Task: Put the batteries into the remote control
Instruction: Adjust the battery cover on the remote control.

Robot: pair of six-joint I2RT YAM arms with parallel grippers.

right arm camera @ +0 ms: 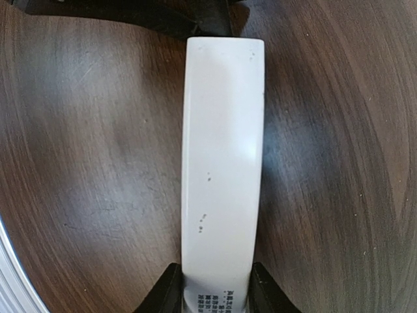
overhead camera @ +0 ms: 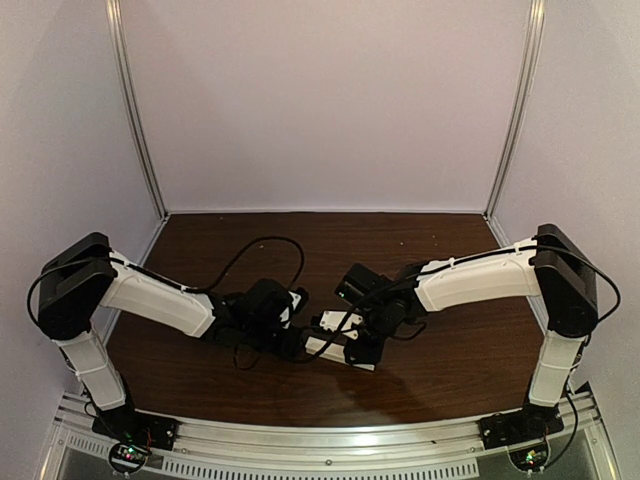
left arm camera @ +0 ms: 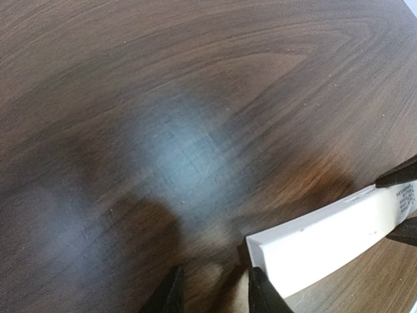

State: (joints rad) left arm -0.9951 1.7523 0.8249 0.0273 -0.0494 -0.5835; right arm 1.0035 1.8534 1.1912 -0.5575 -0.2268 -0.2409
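Note:
The remote control (right arm camera: 223, 150) is a slim white bar just above the wooden table, with small print at its near end. My right gripper (right arm camera: 212, 290) is shut on that printed end, one finger on each long side. Its far end (left arm camera: 306, 251) lies against the outer side of one finger of my left gripper (left arm camera: 218, 293), whose jaws stand apart over bare wood with a pale blur between them. In the top view both grippers meet at the remote (overhead camera: 335, 335) in the table's middle. The batteries are out of view.
The brown wooden table (overhead camera: 450, 350) is closed in by pale walls at the back and sides. A metal rail (overhead camera: 330, 440) with the arm bases runs along the near edge. Black cables loop over the left arm.

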